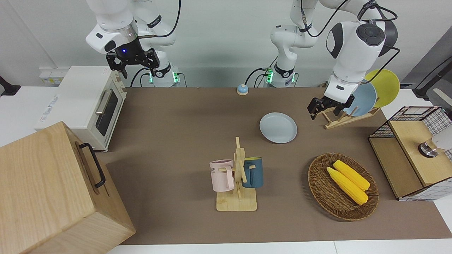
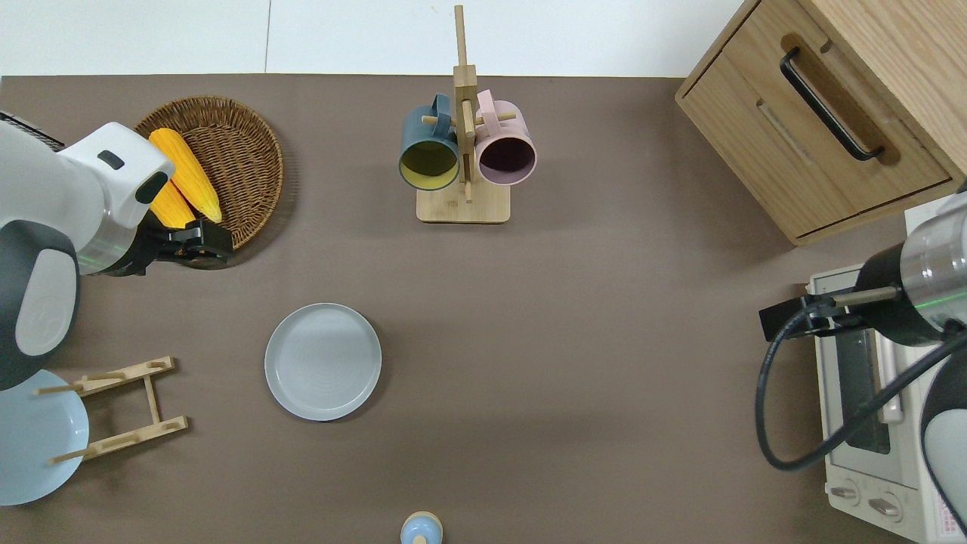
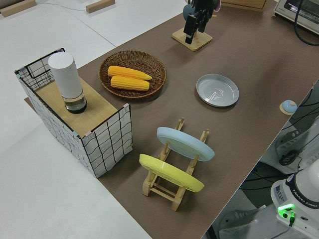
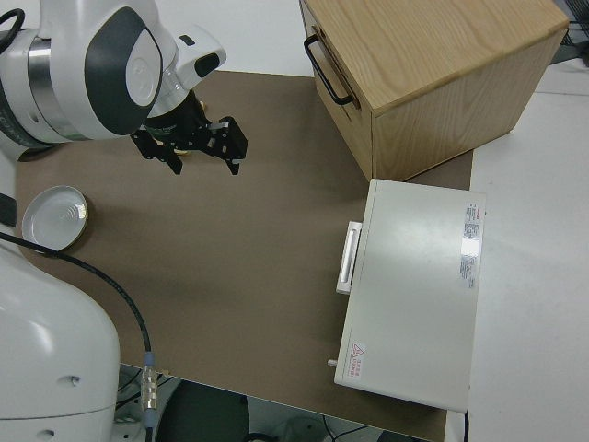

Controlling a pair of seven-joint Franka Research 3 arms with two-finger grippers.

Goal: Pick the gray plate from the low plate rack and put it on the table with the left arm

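Left arm's black two-finger gripper (image 1: 324, 112): fingers spread, nothing between them, up in the air over the rim of the round wicker basket (image 2: 249, 136) of yellow corn cobs (image 2: 185, 174), upper part of the overhead frame. Well apart from it, lower in that frame: round pale gray plate (image 2: 323, 361), flat on the matte brown table (image 2: 574, 317), just beside the low wooden slat rack (image 2: 121, 412). Shown whole only in the left side view: rack's round blue plate (image 3: 185, 143) and round yellow plate (image 3: 171, 173), leaning on edge. Shown closest in the right side view: right gripper (image 4: 189, 152), parked, fingers apart.
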